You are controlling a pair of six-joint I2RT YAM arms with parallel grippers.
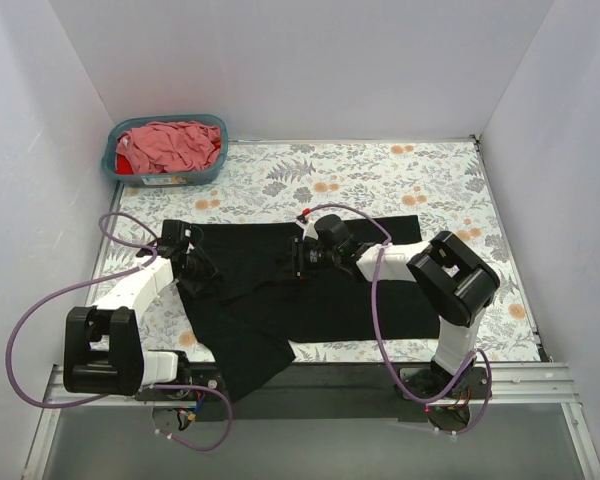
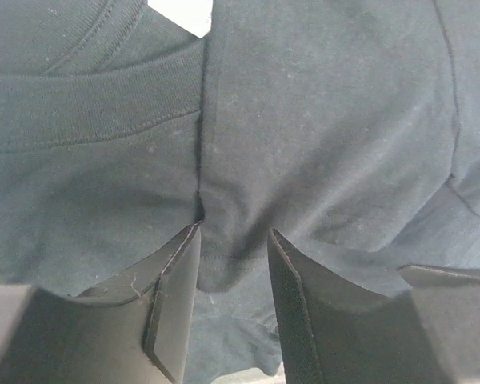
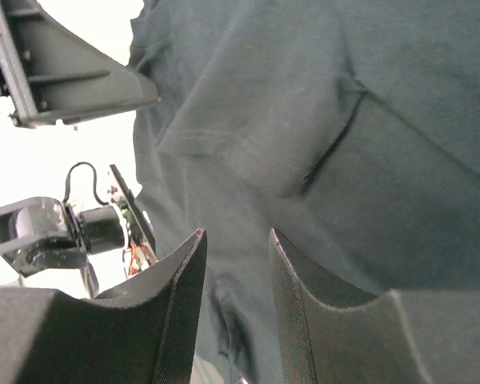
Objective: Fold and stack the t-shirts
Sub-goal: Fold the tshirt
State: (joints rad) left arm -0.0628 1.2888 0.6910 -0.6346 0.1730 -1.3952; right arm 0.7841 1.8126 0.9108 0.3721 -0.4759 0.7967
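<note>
Left claw (image 2: pixel 234 236), also seen from overhead (image 1: pixel 195 265): fingers (image 2: pixel 172 304) sitting close together, a raised ridge of the black shirt (image 2: pixel 320 120) showing between them; collar (image 2: pixel 88 104) and a white label (image 2: pixel 184 14) lying just beyond the tips.

Right claw (image 3: pixel 236 236), overhead at (image 1: pixel 302 258): fingers (image 3: pixel 292 304) likewise narrowly spaced, black cloth (image 3: pixel 344 160) filling the gap, though it is not clamped on the shirt; a folded hem is showing just past the tips; part of the left arm (image 3: pixel 56 232) is showing at the left of this view.

Black shirt (image 1: pixel 310 300) is lying spread across the middle of the flowered table (image 1: pixel 380 170); left claw is part open over it near its left edge, right claw part open over its middle; one corner is drooping over the near edge of the table between the two arm bases.

Teal basket (image 1: pixel 108 160) is standing in the far left corner, well apart from both claws; a pink shirt (image 1: pixel 170 145) is lying heaped inside it, a red shirt (image 1: pixel 125 165) peeking out beneath it at the left.
</note>
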